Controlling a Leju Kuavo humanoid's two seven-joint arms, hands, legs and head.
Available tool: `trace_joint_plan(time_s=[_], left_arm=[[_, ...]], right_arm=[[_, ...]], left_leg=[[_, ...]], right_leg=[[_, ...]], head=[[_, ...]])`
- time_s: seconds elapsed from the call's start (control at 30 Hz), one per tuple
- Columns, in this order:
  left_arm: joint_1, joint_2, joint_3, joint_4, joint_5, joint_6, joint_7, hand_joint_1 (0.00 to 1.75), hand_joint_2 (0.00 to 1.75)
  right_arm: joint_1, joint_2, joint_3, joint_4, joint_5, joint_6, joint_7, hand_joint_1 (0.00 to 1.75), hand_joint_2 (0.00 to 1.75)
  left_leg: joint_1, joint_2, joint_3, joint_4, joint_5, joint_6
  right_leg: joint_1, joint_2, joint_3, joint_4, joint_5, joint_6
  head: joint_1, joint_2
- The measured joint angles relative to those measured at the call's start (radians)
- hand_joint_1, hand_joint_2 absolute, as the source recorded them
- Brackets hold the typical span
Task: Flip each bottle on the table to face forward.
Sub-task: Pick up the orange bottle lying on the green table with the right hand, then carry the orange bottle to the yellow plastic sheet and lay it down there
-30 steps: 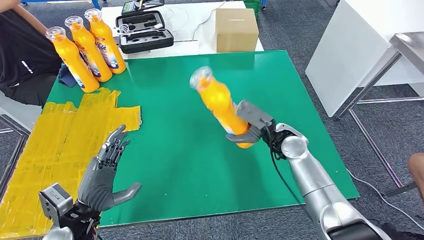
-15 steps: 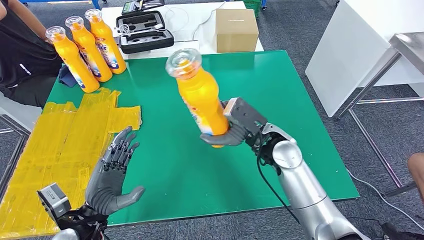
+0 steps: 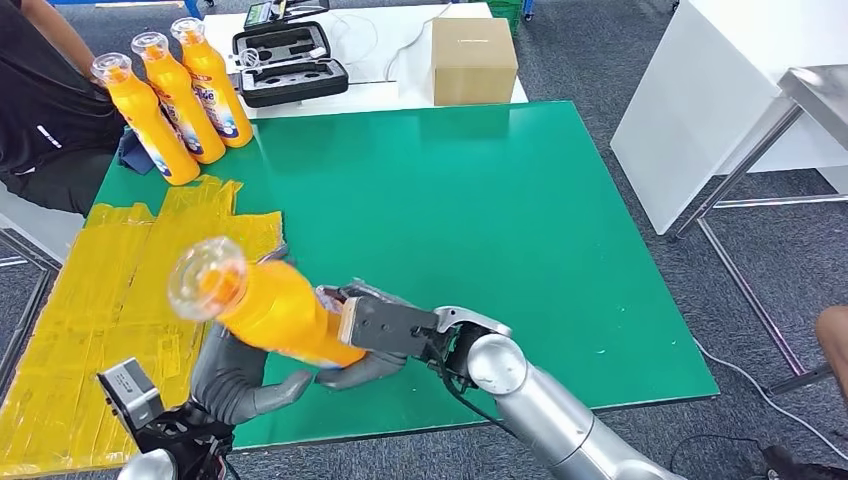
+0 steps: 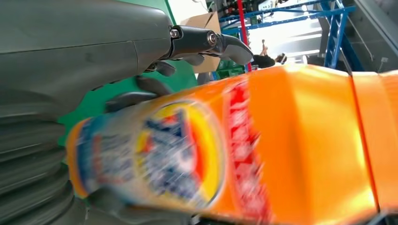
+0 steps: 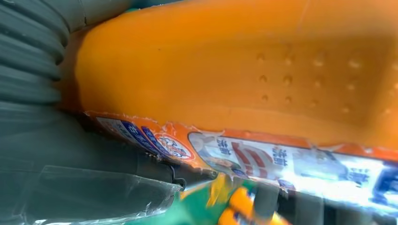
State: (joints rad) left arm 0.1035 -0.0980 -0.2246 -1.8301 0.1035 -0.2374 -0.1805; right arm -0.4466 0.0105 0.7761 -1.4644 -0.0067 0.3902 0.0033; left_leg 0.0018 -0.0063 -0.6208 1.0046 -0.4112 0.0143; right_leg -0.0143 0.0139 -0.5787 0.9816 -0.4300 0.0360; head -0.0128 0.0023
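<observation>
Orange bottle (image 3: 275, 310), clear-capped, lies tilted in the air above the near left part of the green table (image 3: 480, 200), cap end pointing left and toward the camera. Right hand (image 3: 375, 335) grips its lower body, fingers wrapped around the base end; silver forearm reaches in low from the right, bent across the body. Left hand (image 3: 235, 375) sits just under the bottle, palm up, thumb out toward the right hand; whether it actually clamps the bottle I cannot tell, though the left wrist view shows its fingers (image 4: 206, 42) open beside the bottle.

Label on the held bottle: blue, yellow and red oval logo in the left wrist view, blurred, unreadable. Right wrist view shows a strip with red characters and blue print, too smeared to read.

Three more orange bottles (image 3: 175, 95) stand upright together at the far left corner; the rightmost shows a blue label, lettering not legible. Yellow tape patch (image 3: 110, 290) covers the left table edge.
</observation>
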Motion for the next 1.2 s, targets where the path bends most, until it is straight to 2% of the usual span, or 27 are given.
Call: trace_joint_plan(time_s=[0.27,0.57,0.97,1.0,1.1,1.13,1.2], left_arm=[[-0.004,0.000,-0.002,0.001,0.012,0.003,0.011,0.00,1.75],[-0.001,0.003,-0.011,0.001,0.009,-0.005,0.012,0.00,1.75],[0.003,0.026,-0.015,0.001,-0.019,-0.023,0.011,0.00,1.75],[0.003,0.027,-0.015,0.001,-0.022,-0.025,0.010,0.13,1.75],[0.003,0.032,-0.015,0.001,-0.033,-0.034,0.006,1.44,1.75],[0.003,0.035,-0.015,0.001,-0.037,-0.039,0.003,1.75,1.75],[0.001,0.041,-0.015,0.001,-0.042,-0.052,-0.006,1.75,1.75]], right_arm=[[-0.018,0.001,0.054,0.025,-0.005,0.009,-0.008,1.75,1.75],[-0.032,-0.011,0.097,0.061,-0.037,0.037,-0.054,1.75,1.75],[-0.080,-0.017,0.150,0.076,-0.041,0.070,-0.052,1.75,1.75],[-0.084,-0.018,0.154,0.076,-0.041,0.070,-0.052,1.75,1.75],[-0.098,-0.023,0.171,0.077,-0.042,0.070,-0.052,1.75,1.75],[-0.103,-0.025,0.176,0.078,-0.044,0.070,-0.051,1.75,1.75],[-0.108,-0.029,0.185,0.081,-0.049,0.075,-0.052,1.75,1.75]], left_leg=[[0.000,0.000,0.000,0.000,0.000,0.000],[0.000,0.000,0.000,0.000,0.000,0.000],[0.000,0.001,0.000,0.000,0.000,0.000],[0.000,0.001,0.000,0.000,0.000,0.000],[0.000,0.001,0.000,0.000,0.000,0.000],[0.000,0.001,0.000,0.000,0.000,0.000],[0.000,0.001,0.000,0.000,0.000,0.000]], right_leg=[[0.000,0.000,0.000,0.000,0.000,0.000],[0.000,0.000,0.000,0.000,0.000,0.000],[0.000,0.000,0.000,0.000,0.000,0.000],[0.000,0.000,0.000,0.000,0.000,0.000],[0.000,0.000,0.000,0.000,0.000,0.000],[0.000,0.000,0.000,0.000,0.000,0.000],[0.000,0.000,0.000,0.000,0.000,0.000]], head=[[0.000,0.000],[0.000,0.000],[0.000,0.000],[0.000,0.000],[0.000,0.000],[0.000,0.000],[0.000,0.000]])
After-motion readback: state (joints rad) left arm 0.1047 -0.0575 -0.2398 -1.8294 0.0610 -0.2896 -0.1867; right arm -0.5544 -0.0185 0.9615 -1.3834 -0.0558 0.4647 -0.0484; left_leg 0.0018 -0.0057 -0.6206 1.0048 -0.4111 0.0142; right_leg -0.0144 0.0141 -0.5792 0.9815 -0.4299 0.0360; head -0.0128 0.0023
